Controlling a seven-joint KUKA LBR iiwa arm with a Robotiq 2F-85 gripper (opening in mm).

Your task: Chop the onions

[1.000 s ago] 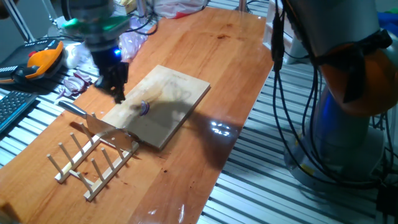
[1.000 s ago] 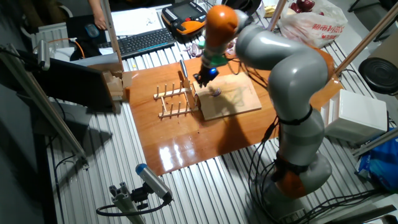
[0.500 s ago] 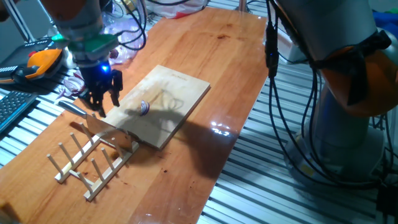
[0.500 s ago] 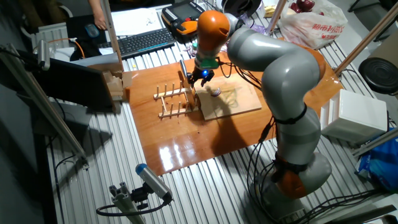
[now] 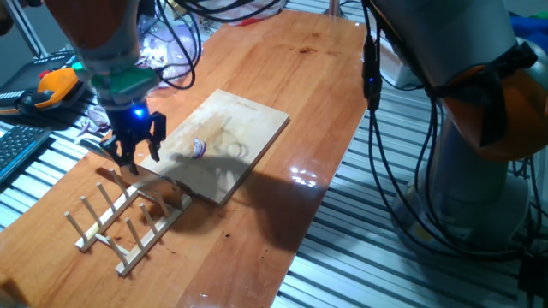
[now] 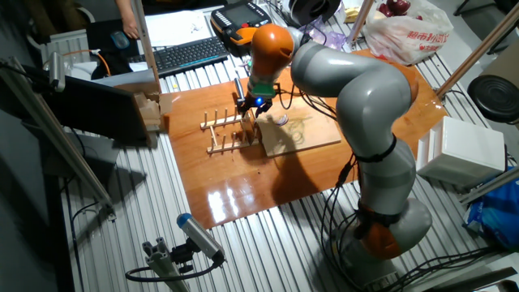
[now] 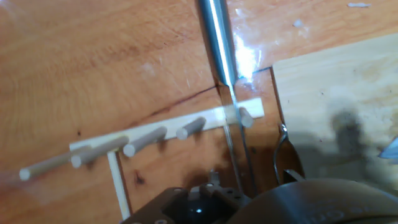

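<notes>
The onion (image 5: 198, 149) is seen on the board (image 5: 224, 141), at about 3 o'clock from the end effector (image 5: 135, 151), which is held open over the knife (image 7: 217, 38).

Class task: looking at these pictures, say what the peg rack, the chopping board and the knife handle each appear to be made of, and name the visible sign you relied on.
Peg rack: pale, seemingly unfinished wood; round dowels on thin slats.
Chopping board: light wood, matte, with grain and faint marks in the hand view.
Knife handle: probably polished metal; it is silvery with bright glints.
</notes>
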